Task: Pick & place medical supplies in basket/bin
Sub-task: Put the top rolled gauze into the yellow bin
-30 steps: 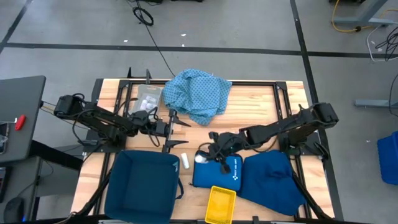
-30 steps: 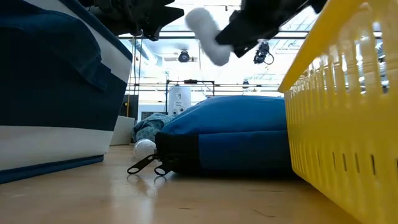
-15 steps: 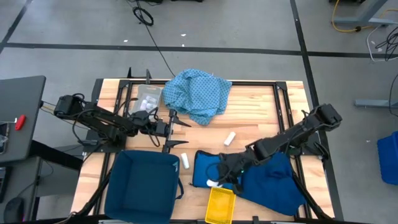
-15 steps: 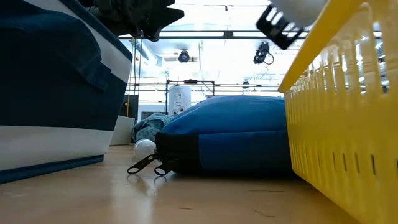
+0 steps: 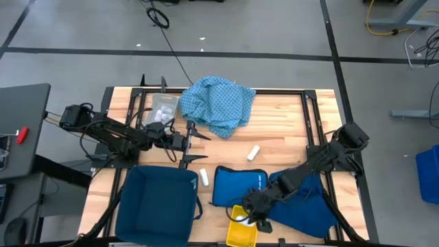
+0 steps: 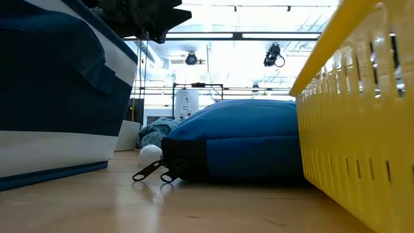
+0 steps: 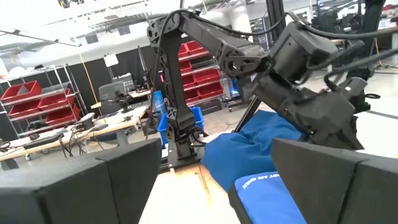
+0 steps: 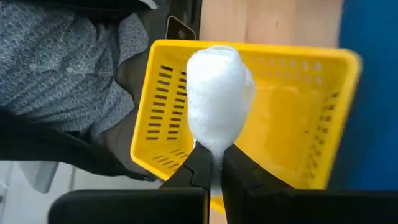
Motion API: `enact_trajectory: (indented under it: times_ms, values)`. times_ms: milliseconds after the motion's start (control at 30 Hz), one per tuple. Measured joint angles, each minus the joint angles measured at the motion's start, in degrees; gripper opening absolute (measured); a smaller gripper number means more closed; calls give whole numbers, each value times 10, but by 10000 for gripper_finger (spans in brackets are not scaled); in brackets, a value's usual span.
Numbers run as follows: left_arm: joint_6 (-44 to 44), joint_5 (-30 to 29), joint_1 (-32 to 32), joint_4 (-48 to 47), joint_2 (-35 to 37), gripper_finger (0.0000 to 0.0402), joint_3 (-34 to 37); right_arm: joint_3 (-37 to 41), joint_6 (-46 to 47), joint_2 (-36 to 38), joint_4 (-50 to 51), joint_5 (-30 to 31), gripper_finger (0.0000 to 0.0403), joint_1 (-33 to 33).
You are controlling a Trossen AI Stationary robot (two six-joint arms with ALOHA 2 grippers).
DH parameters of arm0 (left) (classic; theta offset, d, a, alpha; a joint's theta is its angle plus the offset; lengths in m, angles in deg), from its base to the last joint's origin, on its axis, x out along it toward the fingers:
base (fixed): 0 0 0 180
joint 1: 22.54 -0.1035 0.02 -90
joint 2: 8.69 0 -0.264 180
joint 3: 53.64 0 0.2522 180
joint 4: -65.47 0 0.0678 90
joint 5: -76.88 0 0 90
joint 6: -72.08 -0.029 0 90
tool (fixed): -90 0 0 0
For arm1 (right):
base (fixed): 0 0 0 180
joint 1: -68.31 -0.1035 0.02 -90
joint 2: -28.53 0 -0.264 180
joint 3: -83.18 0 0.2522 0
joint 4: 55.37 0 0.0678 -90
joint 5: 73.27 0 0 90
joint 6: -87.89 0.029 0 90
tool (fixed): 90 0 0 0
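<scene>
Item count, high view

2 arms seen; 2 loose white rolls [image 5: 253, 152], 1 dotted cloth [image 5: 218, 103], 1 yellow basket [image 5: 242, 234], 1 blue pouch [image 5: 236, 186], 1 navy bin [image 5: 156, 205].

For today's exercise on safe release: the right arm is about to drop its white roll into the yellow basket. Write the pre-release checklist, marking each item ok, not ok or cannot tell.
1. White roll gripped by right gripper: ok, pinched at its lower end.
2. Roll above yellow basket: ok in the right wrist view.
3. Basket has room: ok, the visible floor looks bare.
4. Left gripper out of the way: ok, over the table's middle, far from the basket.
5. Blue zip pouch clear of the drop: ok, beside the basket.
6. Drop height: cannot tell.
</scene>
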Motion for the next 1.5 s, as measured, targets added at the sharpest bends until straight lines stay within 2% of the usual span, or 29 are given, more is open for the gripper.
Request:
enact_trajectory:
  times_ms: [300, 867, 1100, 1267, 1500]
  values:
    - [1, 0, 0, -9, 0, 308, 0, 0, 28, -36, 24, -24, 13, 5]
    - [-5, -21, 0, -26, 0, 308, 0, -1, 38, -34, 155, 157, 12, 17]
    - [-9, -22, 0, -29, 0, 308, 0, -1, 37, -34, 153, 152, 14, 17]
    - [-8, -22, 0, -30, 0, 308, 0, -1, 38, -34, 121, 94, 81, 17]
    - [-5, -21, 0, -30, 0, 308, 0, -1, 38, -34, 76, 84, 184, 16]
